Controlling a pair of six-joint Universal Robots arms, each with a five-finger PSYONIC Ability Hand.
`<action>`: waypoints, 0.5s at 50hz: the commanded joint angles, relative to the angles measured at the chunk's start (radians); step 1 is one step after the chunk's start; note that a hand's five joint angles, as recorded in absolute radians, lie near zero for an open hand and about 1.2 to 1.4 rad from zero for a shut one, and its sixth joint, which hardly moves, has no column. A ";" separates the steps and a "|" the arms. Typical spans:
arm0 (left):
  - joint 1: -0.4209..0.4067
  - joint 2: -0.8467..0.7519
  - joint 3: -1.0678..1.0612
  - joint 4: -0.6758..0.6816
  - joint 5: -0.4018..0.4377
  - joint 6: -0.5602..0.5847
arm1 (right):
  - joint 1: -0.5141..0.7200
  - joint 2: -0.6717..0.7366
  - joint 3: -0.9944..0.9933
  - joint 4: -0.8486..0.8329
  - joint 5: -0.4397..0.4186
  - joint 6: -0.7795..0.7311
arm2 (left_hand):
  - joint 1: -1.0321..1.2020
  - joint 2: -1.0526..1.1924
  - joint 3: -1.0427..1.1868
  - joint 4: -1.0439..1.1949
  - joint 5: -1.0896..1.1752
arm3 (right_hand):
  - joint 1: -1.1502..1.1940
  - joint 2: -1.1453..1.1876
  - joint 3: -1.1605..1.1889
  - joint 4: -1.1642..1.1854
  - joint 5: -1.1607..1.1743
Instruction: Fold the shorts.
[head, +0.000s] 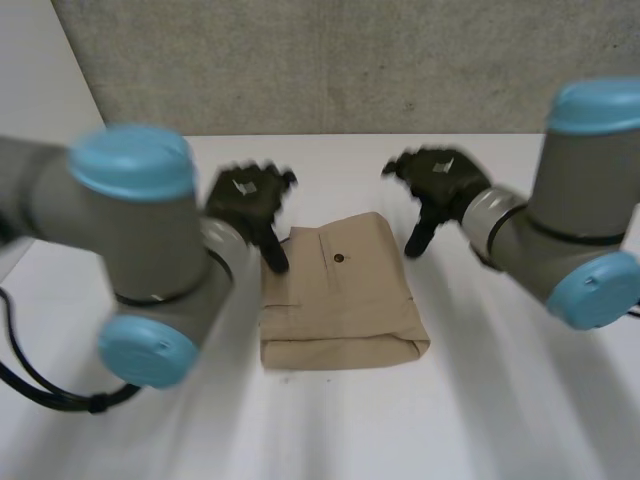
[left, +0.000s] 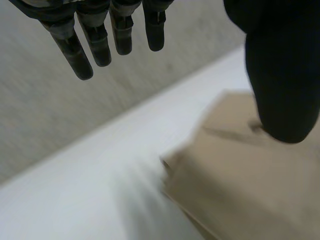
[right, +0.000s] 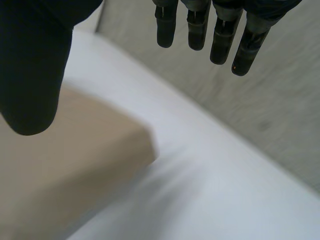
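Tan shorts (head: 340, 300) folded into compact rectangle, middle of white table (head: 500, 400), dark button (head: 339, 258) on top. Left hand (head: 248, 200) at shorts' 10 o'clock, fingers straight, thumb apart, holding nothing. Right hand (head: 440, 180) at 2 o'clock, off cloth, fingers straight, empty.

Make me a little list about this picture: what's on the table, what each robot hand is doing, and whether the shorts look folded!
On the table: tan shorts
Shorts: lying flat, folded into a neat block, a dark button on top
Left hand: open, at the shorts' far left corner, holding nothing
Right hand: open, beside the shorts' far right corner, holding nothing
Touching the cloth: neither hand
Behind the table: grey wall
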 joint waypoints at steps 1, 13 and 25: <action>0.100 0.254 0.015 -0.078 0.001 -0.011 | -0.012 -0.196 0.012 -0.034 0.154 0.081 | -0.032 -0.030 -0.035 -0.027 -0.031 | -0.007 -0.051 -0.034 -0.068 -0.070; 0.177 0.368 0.056 -0.271 0.042 -0.083 | -0.047 -0.267 0.004 0.061 0.199 0.088 | -0.044 -0.042 -0.047 -0.039 -0.042 | -0.007 -0.051 -0.034 -0.068 -0.070; 0.173 0.369 0.039 -0.270 0.059 -0.104 | -0.035 -0.264 0.027 0.035 0.195 0.071 | -0.047 -0.045 -0.050 -0.041 -0.045 | -0.007 -0.051 -0.034 -0.068 -0.070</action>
